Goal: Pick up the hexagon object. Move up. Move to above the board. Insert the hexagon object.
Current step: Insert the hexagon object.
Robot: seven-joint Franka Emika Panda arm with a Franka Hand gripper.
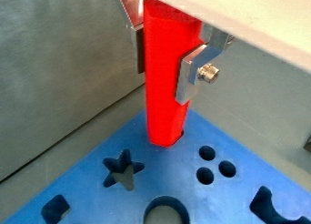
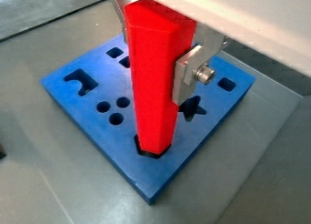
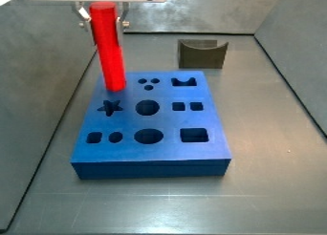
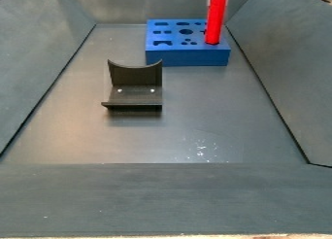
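The hexagon object [image 2: 155, 82] is a tall red rod standing upright, and both wrist views show my gripper [image 1: 163, 67] shut on its upper part. A silver finger [image 2: 188, 77] presses on each side of it. Its lower end [image 1: 165, 132] sits in a hole at a corner of the board [image 1: 231, 205], a flat blue block with many shaped cut-outs. A side view shows the rod [image 3: 107, 53] at the board's [image 3: 153, 166] far left corner under the gripper [image 3: 102, 10]. From the opposite side the rod [image 4: 216, 15] rises from the board [image 4: 195, 57].
A star-shaped hole [image 3: 110, 107] lies right beside the rod. The dark fixture [image 3: 202, 53] stands on the grey floor off the board's far edge, well apart from it [image 4: 132, 87]. Sloping grey tray walls [image 3: 45, 76] close in the floor.
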